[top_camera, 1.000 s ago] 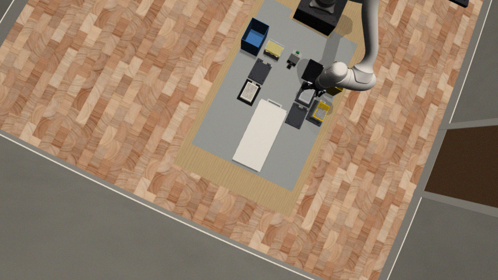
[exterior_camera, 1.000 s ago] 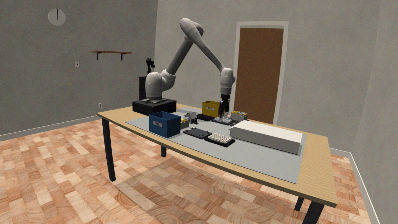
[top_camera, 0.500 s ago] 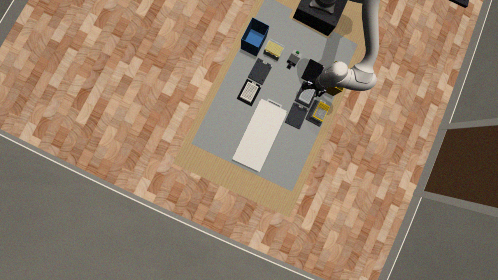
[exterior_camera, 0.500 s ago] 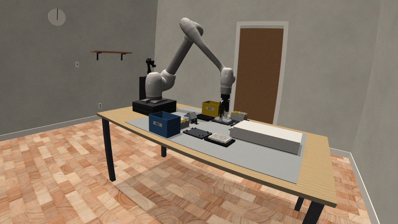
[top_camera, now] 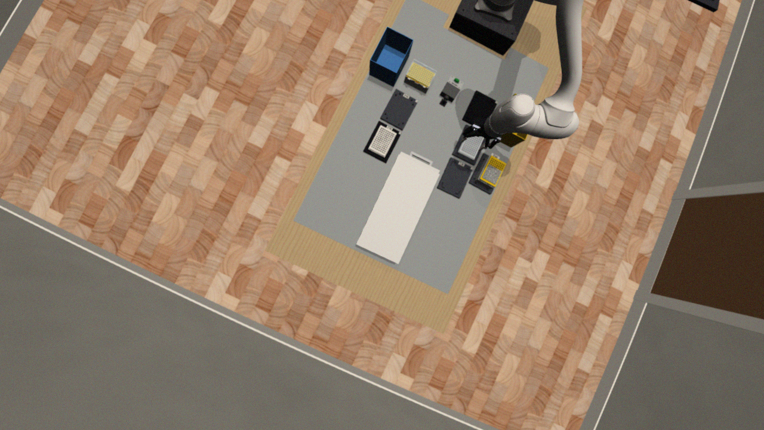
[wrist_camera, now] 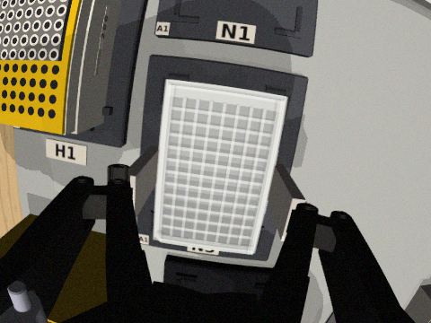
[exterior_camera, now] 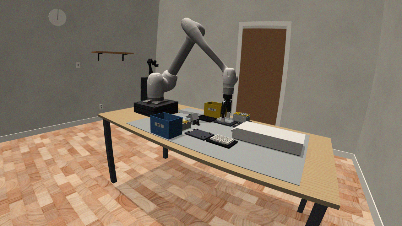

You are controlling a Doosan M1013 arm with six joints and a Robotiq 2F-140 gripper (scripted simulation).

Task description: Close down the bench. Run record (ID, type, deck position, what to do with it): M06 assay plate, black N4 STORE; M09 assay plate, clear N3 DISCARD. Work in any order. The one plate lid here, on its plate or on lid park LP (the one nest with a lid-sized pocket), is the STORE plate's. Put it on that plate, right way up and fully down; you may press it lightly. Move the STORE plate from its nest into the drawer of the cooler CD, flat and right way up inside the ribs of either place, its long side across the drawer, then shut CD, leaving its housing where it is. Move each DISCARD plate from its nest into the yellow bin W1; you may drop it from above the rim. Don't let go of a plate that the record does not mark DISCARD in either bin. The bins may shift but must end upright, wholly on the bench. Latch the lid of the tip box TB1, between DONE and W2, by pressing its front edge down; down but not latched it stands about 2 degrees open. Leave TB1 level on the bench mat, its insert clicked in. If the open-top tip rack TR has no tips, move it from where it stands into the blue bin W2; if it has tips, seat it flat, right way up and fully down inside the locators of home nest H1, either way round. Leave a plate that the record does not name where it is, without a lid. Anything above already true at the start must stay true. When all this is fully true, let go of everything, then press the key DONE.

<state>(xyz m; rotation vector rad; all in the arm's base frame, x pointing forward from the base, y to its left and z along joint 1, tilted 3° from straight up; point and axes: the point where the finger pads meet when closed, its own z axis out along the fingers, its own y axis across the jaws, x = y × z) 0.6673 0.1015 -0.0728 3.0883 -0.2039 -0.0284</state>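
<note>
The clear assay plate (wrist_camera: 217,168) lies in nest N3, next to nest N1 (wrist_camera: 236,0). My gripper (wrist_camera: 215,171) is shut on the clear plate, with one finger pad on each long side. The top and exterior views show the gripper (top_camera: 477,136) low over the clear plate (top_camera: 470,147), and it also shows from the side (exterior_camera: 224,116). The black plate (top_camera: 478,107) sits in the nest beside it. The yellow bin W1 (exterior_camera: 212,109) stands just behind. The white cooler CD (top_camera: 399,205) is shut.
The yellow tip rack (wrist_camera: 48,36) stands at H1, with tips in part of it. The blue bin W2 (top_camera: 391,56), tip box TB1 (top_camera: 419,76) and DONE key (top_camera: 450,91) are at the far end. A white plate (top_camera: 382,141) and an empty nest (top_camera: 398,108) are on the left.
</note>
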